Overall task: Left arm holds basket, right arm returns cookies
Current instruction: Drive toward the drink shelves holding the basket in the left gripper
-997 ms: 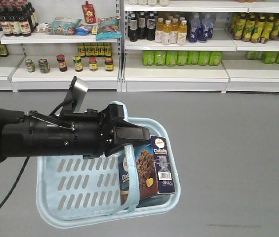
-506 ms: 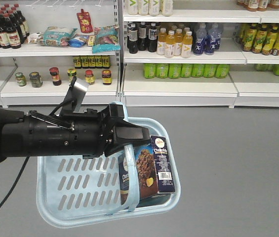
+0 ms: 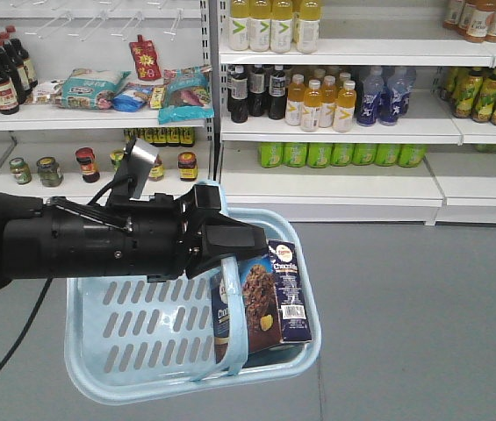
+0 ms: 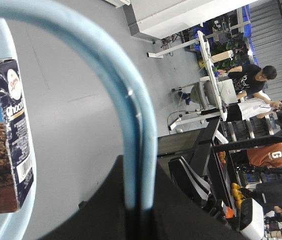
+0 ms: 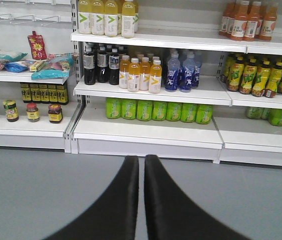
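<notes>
While the thick black left arm extends level, its wedge gripper appears clamped on the handle of the light blue slotted plastic basket, which holds the tall navy cardboard cookie box standing in its right end. Step judged: carry. Next, the empty right gripper, fingers together, stays idle while the left arm carries the basket on.

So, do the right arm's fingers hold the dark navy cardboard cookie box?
No; the box stands inside the light blue plastic basket.

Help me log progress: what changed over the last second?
The shelves sit lower and larger in the front view, so the robot seems to have rolled closer. Nothing grasped or released: the left gripper still holds the basket handle, the ChocoRite cookie box inside.
</notes>
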